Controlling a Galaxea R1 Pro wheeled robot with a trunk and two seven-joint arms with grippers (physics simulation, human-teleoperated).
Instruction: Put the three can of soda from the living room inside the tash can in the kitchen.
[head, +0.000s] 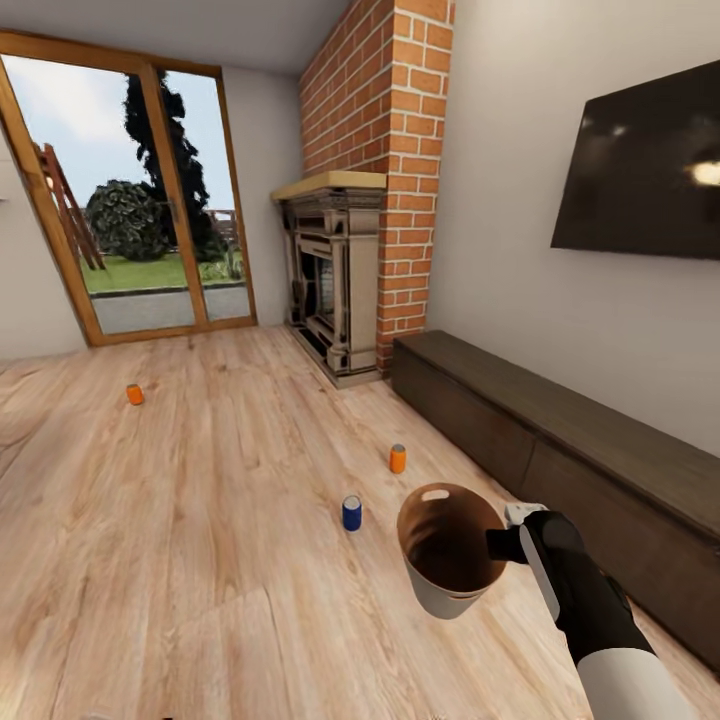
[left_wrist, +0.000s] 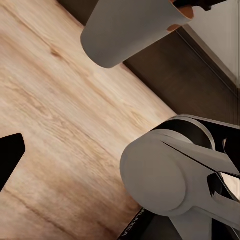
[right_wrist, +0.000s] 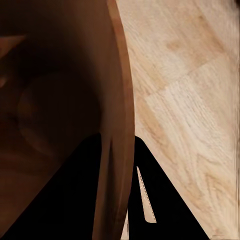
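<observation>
Pale-grey tash can (head: 447, 560) hangs by its rim in our right tool (head: 497, 545), carried upright toward the cans. Blue can (head: 351, 513) stands nearest on the floor (head: 200, 560); the left tool is empty.

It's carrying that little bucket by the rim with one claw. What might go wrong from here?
1. The right claw pinches only the trash can rim, one finger inside and one outside; the bucket hangs above the floor, so it might slip or tilt.
2. The blue can and nearer orange can stand close ahead; rolling forward might knock them over.
3. The far orange can needs a separate trip.
</observation>
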